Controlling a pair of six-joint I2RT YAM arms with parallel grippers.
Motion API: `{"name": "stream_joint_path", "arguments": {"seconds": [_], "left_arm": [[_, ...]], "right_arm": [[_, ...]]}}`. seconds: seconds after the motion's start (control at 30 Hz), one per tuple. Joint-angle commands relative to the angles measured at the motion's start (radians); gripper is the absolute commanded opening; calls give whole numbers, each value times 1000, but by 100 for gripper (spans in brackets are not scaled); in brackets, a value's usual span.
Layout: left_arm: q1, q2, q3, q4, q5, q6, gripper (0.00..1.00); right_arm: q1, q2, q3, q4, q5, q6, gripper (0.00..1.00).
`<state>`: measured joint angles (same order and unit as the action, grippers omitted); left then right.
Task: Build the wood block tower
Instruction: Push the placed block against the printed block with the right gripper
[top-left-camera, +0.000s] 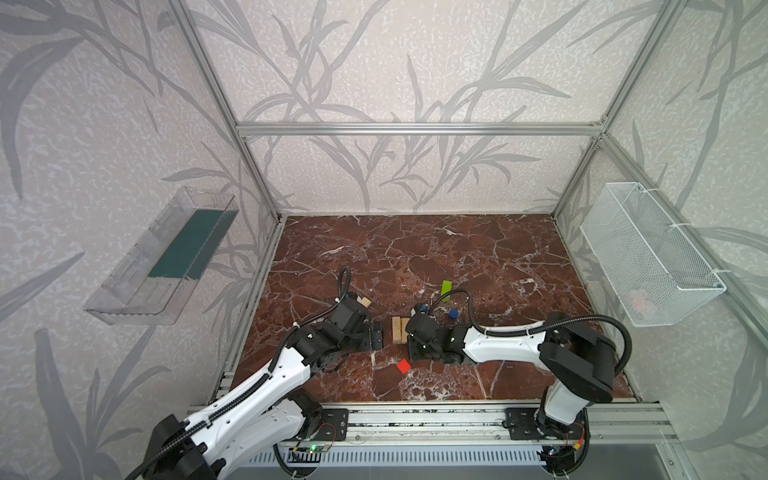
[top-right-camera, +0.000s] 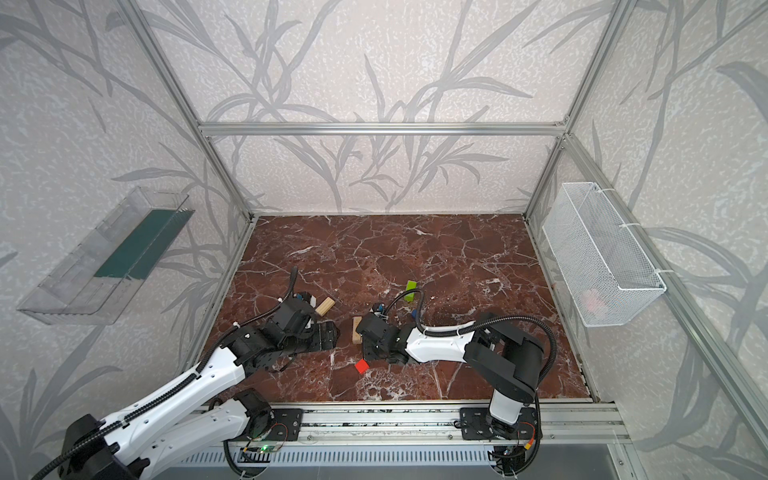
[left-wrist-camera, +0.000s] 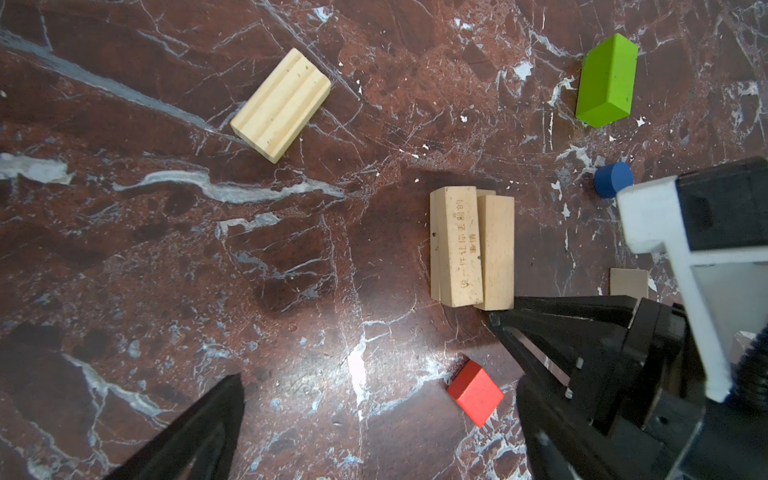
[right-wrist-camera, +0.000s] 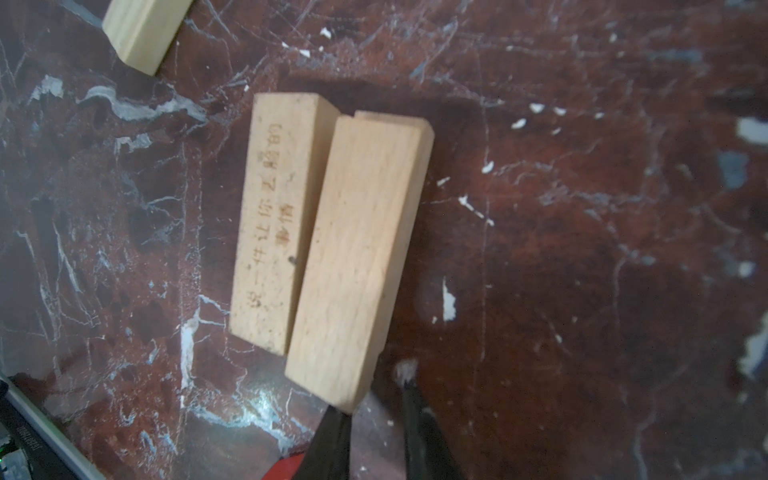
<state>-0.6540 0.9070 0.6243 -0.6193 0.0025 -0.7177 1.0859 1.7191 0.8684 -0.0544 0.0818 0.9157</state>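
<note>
left tool (top-left-camera: 377, 334) wide open and empty beside the stacked planks (left-wrist-camera: 471, 247) on the worktop (top-left-camera: 457, 257); right tool (right-wrist-camera: 374, 400) narrowly open, gripping nothing, one tip at the planks' end.

Blocks on the counter (left-wrist-camera: 166, 249): stacked pale planks (left-wrist-camera: 461, 245), at least three, exact number hidden; one grooved pale block (left-wrist-camera: 280, 104); one green oblong (left-wrist-camera: 606, 81); one blue piece (left-wrist-camera: 613, 179); one red cube (left-wrist-camera: 475, 392); one partly hidden pale piece (left-wrist-camera: 628, 282).

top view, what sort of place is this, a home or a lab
Most likely a robot test cell, not a home: an aluminium frame boxes in a marble-look tabletop, leaf-print panels stand in for walls, and the left arm and right arm are bolted to a front rail.
</note>
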Motion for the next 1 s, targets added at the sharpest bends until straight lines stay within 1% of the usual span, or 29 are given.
{"name": "stream_joint_path", "arguments": {"seconds": [0.0,0.6,0.8,0.83,0.97], "left_arm": [[4,3,28,-5,-4,8,100],[4,17,32,1,3,11,100],[3,16,31,1,4,11,100],[4,16,31,2,5,10,100],[4,19,33,5,4,12,100]], "right_arm": [[5,7,26,-25,31,-17,24],[5,11,46,-32,36,-32,24],[4,-7,27,-38,38,-35,24],[5,-37,24,-35,33,-36,24],[4,-74,13,-32,19,-41,24]]}}
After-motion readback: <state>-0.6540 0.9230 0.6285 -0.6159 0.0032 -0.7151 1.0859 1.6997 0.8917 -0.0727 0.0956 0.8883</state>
